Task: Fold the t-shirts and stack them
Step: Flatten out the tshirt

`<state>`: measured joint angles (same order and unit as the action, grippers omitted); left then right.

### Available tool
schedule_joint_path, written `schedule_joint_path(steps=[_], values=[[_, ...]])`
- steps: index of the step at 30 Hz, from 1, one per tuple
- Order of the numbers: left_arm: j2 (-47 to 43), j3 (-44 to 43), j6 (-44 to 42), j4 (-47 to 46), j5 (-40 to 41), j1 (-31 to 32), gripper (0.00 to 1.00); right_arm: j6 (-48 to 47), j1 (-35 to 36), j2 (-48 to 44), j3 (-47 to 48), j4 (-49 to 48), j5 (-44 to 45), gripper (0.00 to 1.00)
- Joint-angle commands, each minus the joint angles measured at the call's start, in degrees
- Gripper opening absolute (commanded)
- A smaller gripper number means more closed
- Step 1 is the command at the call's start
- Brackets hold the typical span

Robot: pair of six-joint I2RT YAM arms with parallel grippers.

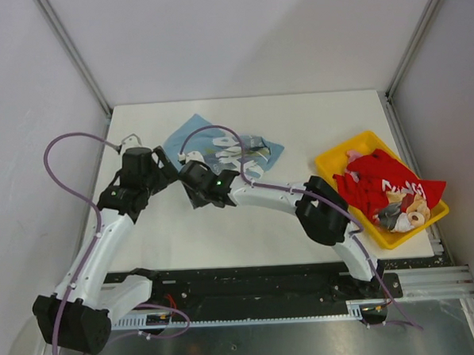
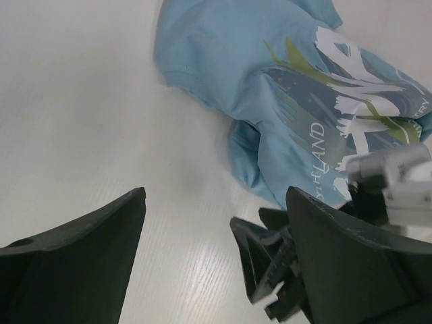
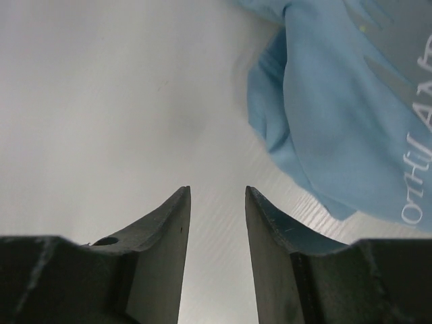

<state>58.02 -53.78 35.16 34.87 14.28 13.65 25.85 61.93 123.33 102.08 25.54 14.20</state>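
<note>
— Whereabouts of the blue shirt (image 1: 224, 150)?
— Crumpled on the table (image 1: 297, 119), just beyond both grippers. Red shirt (image 1: 384, 182) well apart, in the yellow bin (image 1: 331, 153).
— Grip state?
— Left gripper (image 2: 214, 196) spread wide, empty. Right gripper (image 3: 217, 192) only a narrow gap apart, pinching nothing, over bare table beside the hem.
— Advice?
— Probably best to widen the right, reach onto the cloth edge, pinch a single layer at each side, then pull flat before folding.

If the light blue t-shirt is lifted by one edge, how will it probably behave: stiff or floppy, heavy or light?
Probably floppy: the light blue t-shirt lies crumpled in soft folds, so it would drape and hang. Likely light, as the cloth looks thin. Pushed on the smooth white table, it would probably bunch up rather than slide whole.
</note>
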Motion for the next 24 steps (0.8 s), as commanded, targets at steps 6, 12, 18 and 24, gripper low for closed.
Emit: schedule_joint_path(steps=[6,12,18,24], values=[[-3.30,1.94,1.06,-1.10,-0.70,-0.78,0.90,-3.96,-0.90,5.66,6.49,1.75,6.95,0.47],[-4.03,2.37,1.35,-1.09,-0.47,-1.02,0.90,-6.02,-1.07,8.98,8.89,1.04,7.24,0.49],[-4.32,3.27,1.82,-1.09,-0.35,-1.67,0.90,-6.30,-2.40,10.84,9.10,0.28,6.95,0.52],[-4.62,4.01,2.19,-1.14,-0.59,-2.34,0.90,-6.75,-3.60,12.57,10.27,0.45,6.69,0.51]])
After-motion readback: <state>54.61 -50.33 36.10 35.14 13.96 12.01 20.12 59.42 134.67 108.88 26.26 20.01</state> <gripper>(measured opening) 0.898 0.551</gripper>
